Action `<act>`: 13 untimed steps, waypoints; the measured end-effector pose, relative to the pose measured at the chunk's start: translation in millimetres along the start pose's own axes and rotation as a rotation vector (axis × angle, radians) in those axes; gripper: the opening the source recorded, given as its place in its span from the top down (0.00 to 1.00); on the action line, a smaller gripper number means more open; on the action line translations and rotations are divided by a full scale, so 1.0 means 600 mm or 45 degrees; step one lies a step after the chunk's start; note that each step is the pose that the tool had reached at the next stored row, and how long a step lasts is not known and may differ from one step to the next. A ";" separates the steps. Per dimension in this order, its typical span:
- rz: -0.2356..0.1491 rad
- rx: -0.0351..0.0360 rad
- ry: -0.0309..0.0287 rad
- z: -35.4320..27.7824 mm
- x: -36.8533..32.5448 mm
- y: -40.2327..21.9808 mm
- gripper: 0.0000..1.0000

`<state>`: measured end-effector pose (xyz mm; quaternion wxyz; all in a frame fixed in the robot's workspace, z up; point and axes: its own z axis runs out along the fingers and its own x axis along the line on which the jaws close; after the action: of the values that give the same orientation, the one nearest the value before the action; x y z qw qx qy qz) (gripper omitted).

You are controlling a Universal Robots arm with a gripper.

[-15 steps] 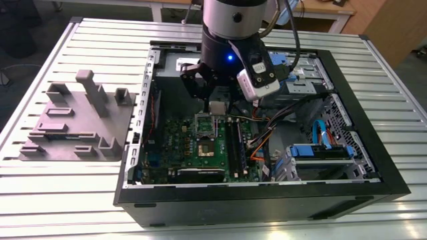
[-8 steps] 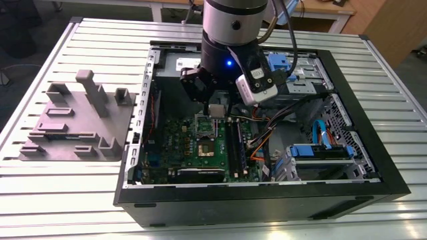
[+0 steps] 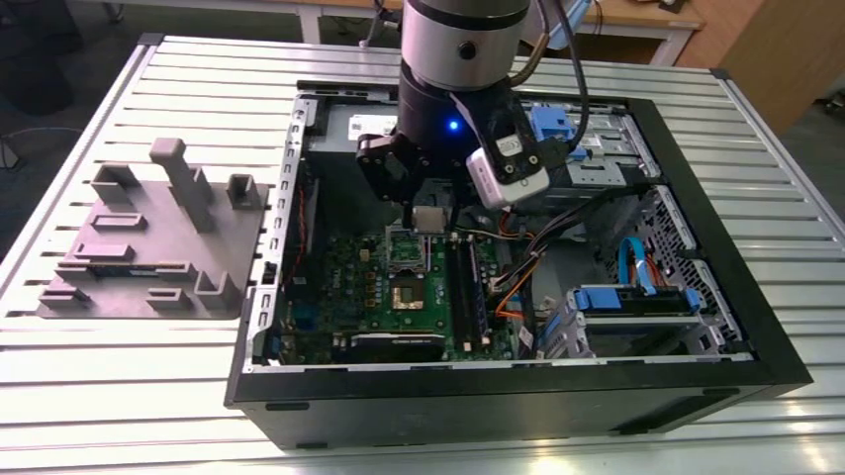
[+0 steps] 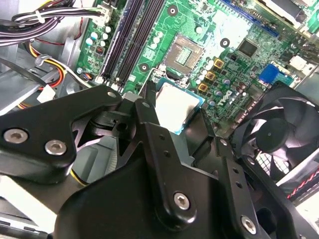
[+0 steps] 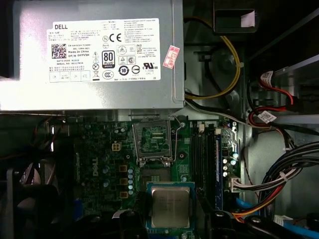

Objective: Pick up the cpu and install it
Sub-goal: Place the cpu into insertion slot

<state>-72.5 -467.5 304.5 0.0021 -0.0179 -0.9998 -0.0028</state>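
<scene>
As it hangs above the motherboard (image 5: pixel 99 164), the gripper (image 3: pixel 425 210) clamps the cpu (image 4: pixel 175 105).

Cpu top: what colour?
The cpu top is silvery grey; the first wrist view shows it best.

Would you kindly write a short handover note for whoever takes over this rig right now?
Gripper: shut on the cpu, held over the motherboard inside the open case.
Socket: open and empty, next to the memory slots.
Done: cpu picked up.
Left: cpu not yet seated in the socket.
</scene>
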 end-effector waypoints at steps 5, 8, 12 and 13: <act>-0.014 -0.0011 0.0032 0.013 0.000 -0.001 0.53; -0.034 -0.0009 0.0046 0.022 0.000 -0.002 0.53; -0.051 -0.0009 0.0049 0.034 0.000 -0.002 0.53; -0.054 -0.0009 0.0049 0.037 0.000 -0.002 0.53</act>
<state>-72.6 -468.6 282.2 0.0040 0.0033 -1.0000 -0.0032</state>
